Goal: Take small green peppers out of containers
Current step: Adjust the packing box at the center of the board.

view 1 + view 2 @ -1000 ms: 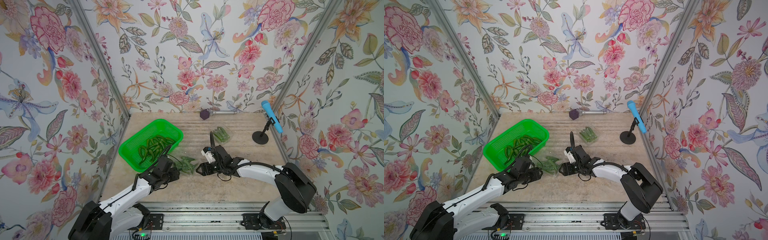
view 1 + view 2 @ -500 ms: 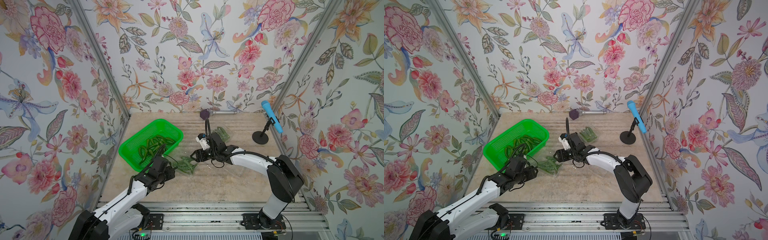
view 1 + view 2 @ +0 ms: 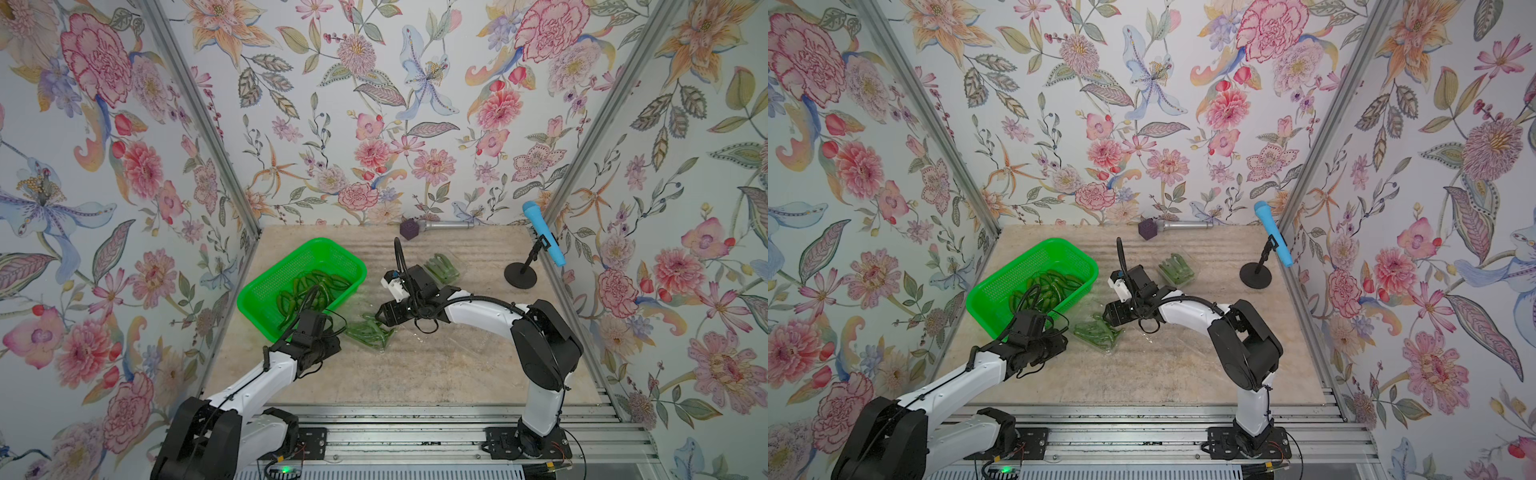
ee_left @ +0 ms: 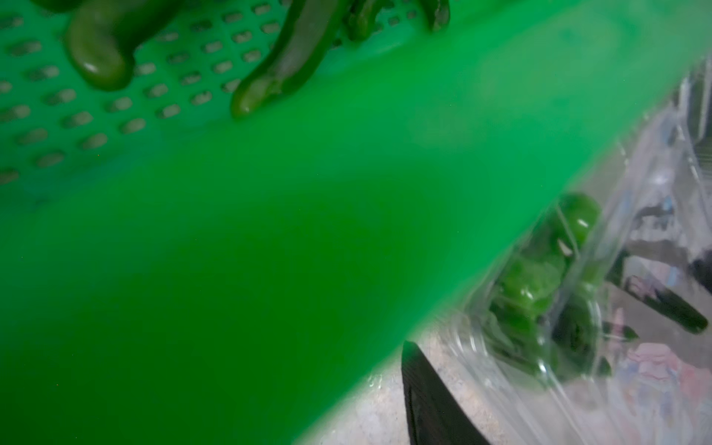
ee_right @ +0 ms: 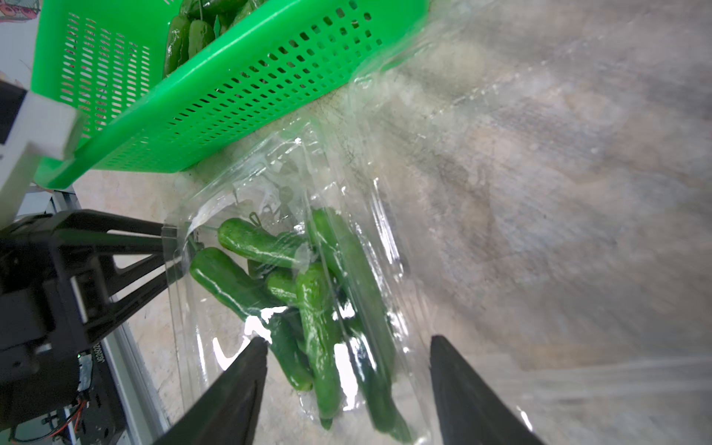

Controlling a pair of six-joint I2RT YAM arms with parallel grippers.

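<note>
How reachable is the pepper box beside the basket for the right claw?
Likely yes: the right claw is open right at the box, nothing between. The left claw is at its opposite edge.

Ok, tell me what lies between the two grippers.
The clear container holding small green peppers lies between the left gripper and right gripper; both top views and the right wrist view show it.
</note>
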